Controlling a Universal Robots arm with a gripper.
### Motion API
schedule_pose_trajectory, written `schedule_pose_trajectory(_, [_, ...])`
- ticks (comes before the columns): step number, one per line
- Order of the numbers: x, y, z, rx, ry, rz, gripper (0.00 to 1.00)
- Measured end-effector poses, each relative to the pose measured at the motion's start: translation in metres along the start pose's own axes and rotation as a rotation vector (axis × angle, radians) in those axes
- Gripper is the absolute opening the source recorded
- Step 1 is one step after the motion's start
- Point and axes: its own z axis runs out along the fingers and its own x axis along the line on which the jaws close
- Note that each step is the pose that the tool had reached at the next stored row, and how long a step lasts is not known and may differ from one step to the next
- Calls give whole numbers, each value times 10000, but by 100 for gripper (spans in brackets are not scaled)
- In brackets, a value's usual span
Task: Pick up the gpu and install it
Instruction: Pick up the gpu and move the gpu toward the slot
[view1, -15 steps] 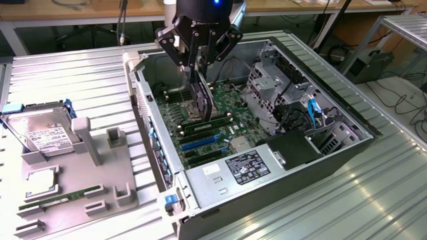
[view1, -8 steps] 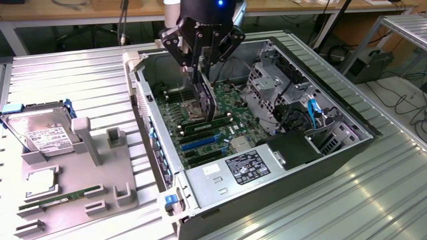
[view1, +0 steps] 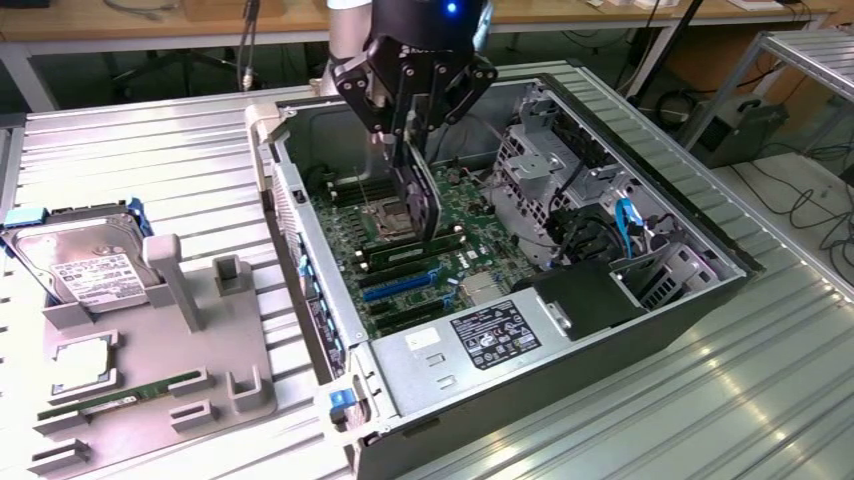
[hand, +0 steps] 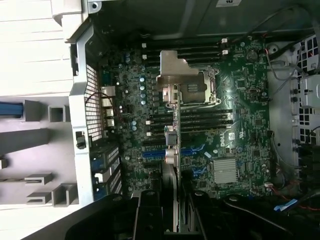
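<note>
Closest to the wrist camera, the gripper (hand: 172, 202) is clamped on one end of the gpu (hand: 172, 150), which runs edge-on away from the fingers, its pale bracket (hand: 172, 75) at the far end. In the exterior view the card hangs inside the open computer case (view1: 287, 190), over the motherboard (view1: 461, 215) by the processor socket (view1: 398, 215) — whether it touches the board I cannot tell. The blue slots (view1: 398, 287) lie near its lower end. Doing this step well, I judge, means a firm grip, the card's edge kept parallel to the chosen slot and the bracket turned toward the case's rear wall — with a slow, straight descent clear of the memory sockets.
</note>
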Motion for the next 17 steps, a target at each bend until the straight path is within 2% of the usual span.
schedule_pose_trajectory(17, [-179, 47, 50, 0, -1, 0, 26])
